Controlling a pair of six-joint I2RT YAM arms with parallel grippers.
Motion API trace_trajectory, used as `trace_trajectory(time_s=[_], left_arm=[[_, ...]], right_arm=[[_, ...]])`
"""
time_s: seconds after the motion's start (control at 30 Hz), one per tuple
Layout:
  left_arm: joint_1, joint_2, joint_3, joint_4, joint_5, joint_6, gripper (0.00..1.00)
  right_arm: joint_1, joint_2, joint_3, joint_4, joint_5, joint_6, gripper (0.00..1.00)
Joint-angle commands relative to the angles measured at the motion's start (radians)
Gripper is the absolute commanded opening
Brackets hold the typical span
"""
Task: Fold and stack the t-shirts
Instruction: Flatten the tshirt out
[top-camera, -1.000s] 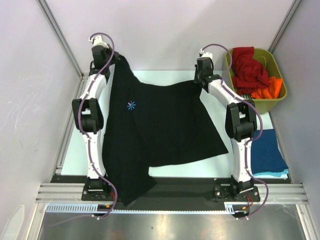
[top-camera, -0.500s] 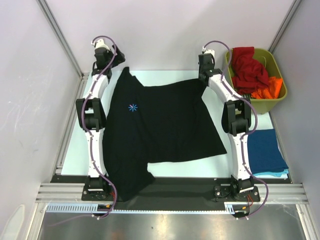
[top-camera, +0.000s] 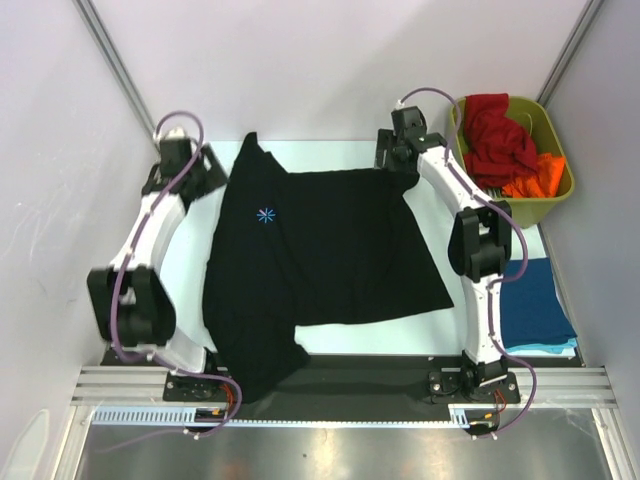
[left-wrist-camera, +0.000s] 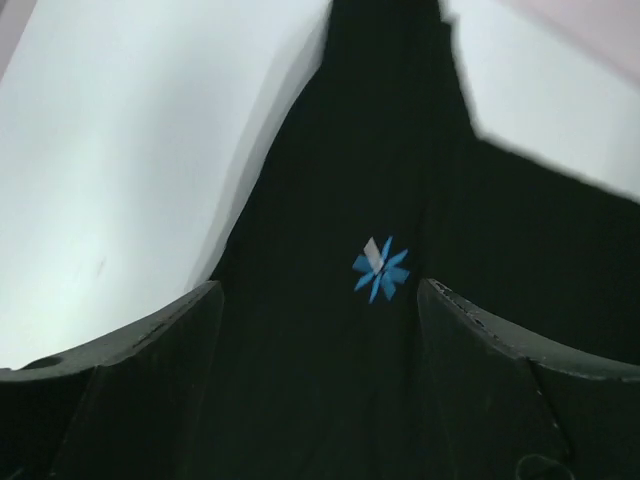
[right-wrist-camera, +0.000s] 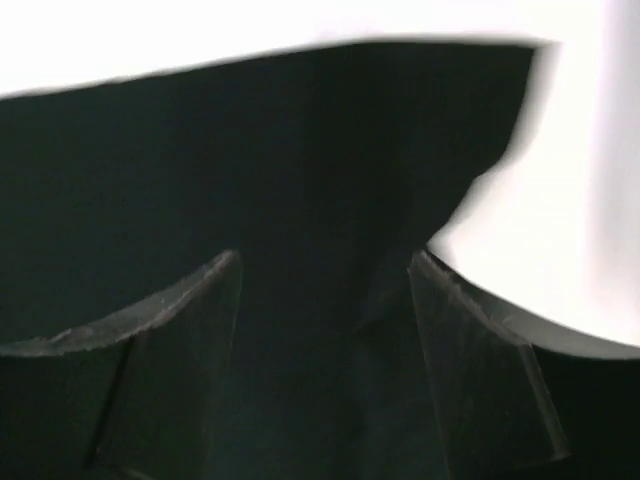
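Observation:
A black t-shirt (top-camera: 330, 250) with a light-blue starburst print (top-camera: 264, 213) lies spread across the table, its lower left part hanging over the near edge. Beside the shirt's far left corner, my left gripper (top-camera: 208, 166) is open. In the left wrist view its fingers (left-wrist-camera: 150, 380) stand wide apart above the shirt and print (left-wrist-camera: 381, 268). At the shirt's far right corner my right gripper (top-camera: 386, 156) is open too. Only the black cloth (right-wrist-camera: 300, 150) lies below the gap between its fingers (right-wrist-camera: 480, 360).
An olive-green bin (top-camera: 556, 135) at the back right holds a red t-shirt (top-camera: 495, 135) and an orange one (top-camera: 540, 178). A folded dark blue t-shirt (top-camera: 535, 300) lies at the right edge on a teal one (top-camera: 545, 349). Walls enclose the table.
Both grippers have opened and let go of the black t-shirt, whose far edge dropped flat onto the table. The left arm swung out to the left; the right gripper moved slightly left.

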Motion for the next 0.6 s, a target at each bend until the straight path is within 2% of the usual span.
trace_trajectory(time_s=[0.0, 0.1, 0.2, 0.27, 0.4, 0.53, 0.57], left_arm=[[0.064, -0.101, -0.191, -0.108, -0.057, -0.075, 0.84], [0.146, -0.093, -0.251, -0.117, 0.052, -0.058, 0.77], [0.164, 0.001, -0.224, -0.085, 0.191, 0.029, 0.79], [0.164, 0.102, -0.149, -0.088, 0.223, 0.089, 0.83], [0.162, 0.248, -0.043, -0.068, 0.222, 0.149, 0.83], [0.164, 0.383, 0.045, -0.071, 0.275, 0.195, 0.77], [0.164, 0.41, 0.059, -0.068, 0.282, 0.2, 0.72]], right_arm=[[0.035, -0.11, -0.106, -0.03, -0.313, 0.1, 0.74], [0.048, -0.145, -0.226, -0.01, -0.494, 0.137, 0.73], [0.054, -0.217, -0.411, 0.057, -0.587, 0.18, 0.72], [0.057, -0.283, -0.51, 0.089, -0.607, 0.191, 0.72], [0.069, -0.401, -0.646, 0.16, -0.671, 0.218, 0.72], [0.069, -0.46, -0.703, 0.163, -0.69, 0.214, 0.72], [0.069, -0.471, -0.709, 0.15, -0.679, 0.2, 0.72]])
